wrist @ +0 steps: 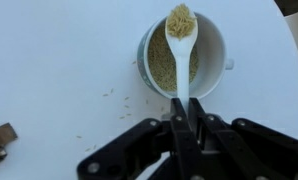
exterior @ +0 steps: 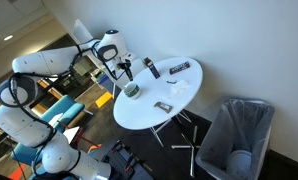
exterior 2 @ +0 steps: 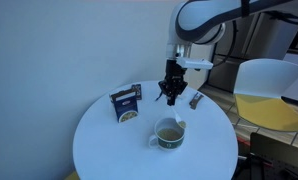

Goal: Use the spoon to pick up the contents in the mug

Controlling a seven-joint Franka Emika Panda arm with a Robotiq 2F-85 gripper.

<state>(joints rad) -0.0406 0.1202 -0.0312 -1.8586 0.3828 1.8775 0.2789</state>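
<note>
white spoon [wrist: 181,40] pinched in the closed claw [wrist: 185,105]

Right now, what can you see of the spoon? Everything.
The spoon is white, smooth and plastic-looking, with an oval bowl and a straight flat handle. The bowl is heaped with tan grains. The gripper is clamped on the handle's end, so the spoon points straight out from the fingers, bowl over the far side of the mug. Whether it touches the mug can't be judged.
</note>
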